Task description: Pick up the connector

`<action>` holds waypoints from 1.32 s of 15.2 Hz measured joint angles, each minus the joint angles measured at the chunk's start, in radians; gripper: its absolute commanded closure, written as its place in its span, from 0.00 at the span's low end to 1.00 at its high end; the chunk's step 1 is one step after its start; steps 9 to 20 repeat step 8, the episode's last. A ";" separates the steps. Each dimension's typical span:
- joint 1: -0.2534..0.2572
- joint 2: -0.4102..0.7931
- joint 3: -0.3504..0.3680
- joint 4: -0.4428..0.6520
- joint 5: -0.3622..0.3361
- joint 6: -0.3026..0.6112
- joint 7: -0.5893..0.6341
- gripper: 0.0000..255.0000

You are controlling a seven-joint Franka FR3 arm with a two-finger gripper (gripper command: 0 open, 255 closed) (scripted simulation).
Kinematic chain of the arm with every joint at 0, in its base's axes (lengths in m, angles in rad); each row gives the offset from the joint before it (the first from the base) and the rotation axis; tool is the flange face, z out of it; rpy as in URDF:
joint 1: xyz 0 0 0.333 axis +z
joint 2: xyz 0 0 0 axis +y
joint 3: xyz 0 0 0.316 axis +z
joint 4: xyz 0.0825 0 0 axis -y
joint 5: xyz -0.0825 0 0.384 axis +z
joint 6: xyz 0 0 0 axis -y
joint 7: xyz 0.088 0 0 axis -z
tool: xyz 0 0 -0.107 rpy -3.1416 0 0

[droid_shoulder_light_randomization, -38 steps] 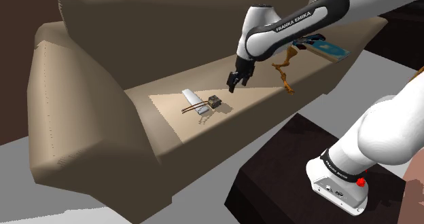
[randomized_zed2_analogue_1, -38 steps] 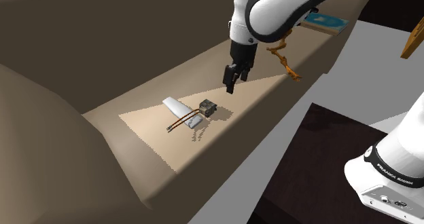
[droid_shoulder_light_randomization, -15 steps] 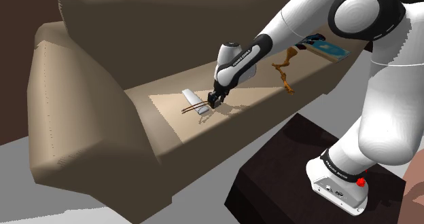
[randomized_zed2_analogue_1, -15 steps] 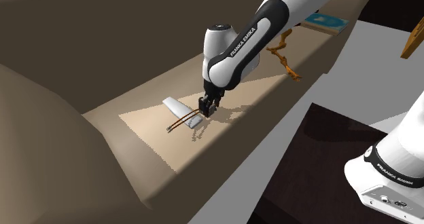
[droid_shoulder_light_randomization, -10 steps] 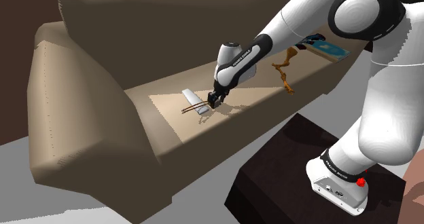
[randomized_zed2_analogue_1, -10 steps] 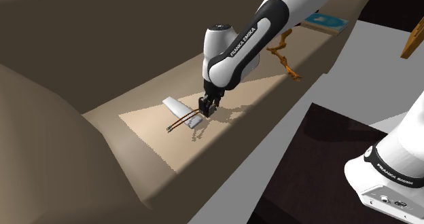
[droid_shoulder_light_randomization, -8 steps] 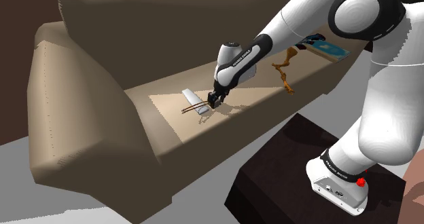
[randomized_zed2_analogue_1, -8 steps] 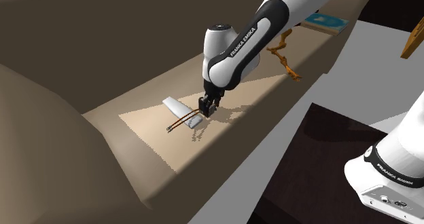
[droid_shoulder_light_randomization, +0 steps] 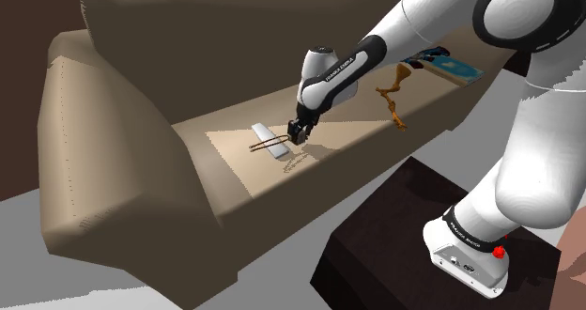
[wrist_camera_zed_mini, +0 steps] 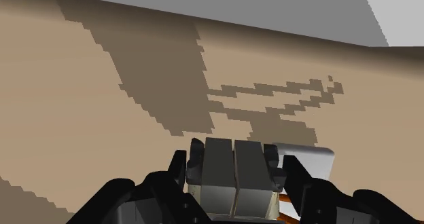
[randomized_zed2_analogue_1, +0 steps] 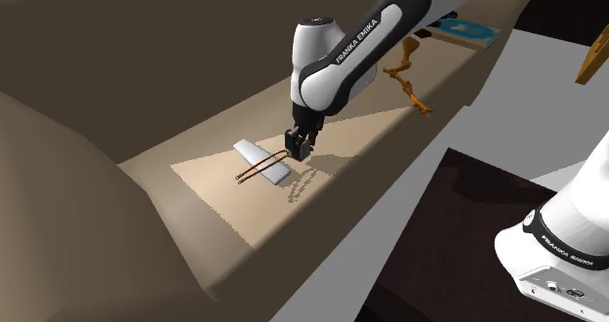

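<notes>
Surroundings: brown-beige sofa (droid_shoulder_light_randomization: 103,120), with grey floor (droid_shoulder_light_randomization: 272,266) in front of it; my dark stand (droid_shoulder_light_randomization: 394,252) is at the shoulder view's lower right.
Seat: a lighter patch of the seat cushion (droid_shoulder_light_randomization: 230,158) lies below my pincer.
Pincer: my gripper (droid_shoulder_light_randomization: 299,133) points down over the seat. Its two black fingers (wrist_camera_zed_mini: 160,195) are drawn narrow and clasp the connector, one on each side.
Connector: the connector (wrist_camera_zed_mini: 234,175) is a small dark grey block between my fingers. Thin orange-brown wires (randomized_zed2_analogue_1: 259,171) go out from it toward the second exterior view's left.
Height: its shadow falls on the cushion a little apart from it, so it hangs just above the seat and does not rest there.
White piece: a flat white strip (randomized_zed2_analogue_1: 256,156) lies on the seat just beside the connector. The wires pass over it in the second exterior view; I cannot tell if they touch it.
Further things: an orange twisted thing (droid_shoulder_light_randomization: 394,97) stands toward the shoulder view's right, well apart. A teal book (droid_shoulder_light_randomization: 455,69) lies on the sofa's seat beyond it.
</notes>
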 measured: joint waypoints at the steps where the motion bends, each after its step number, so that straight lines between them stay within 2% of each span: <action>1: -0.001 -0.012 0.000 0.002 0.000 -0.013 0.000 1.00; 8: -0.002 -0.083 -0.001 0.003 -0.002 -0.086 0.005 1.00; 20: -0.002 -0.083 -0.001 0.003 -0.002 -0.086 0.005 1.00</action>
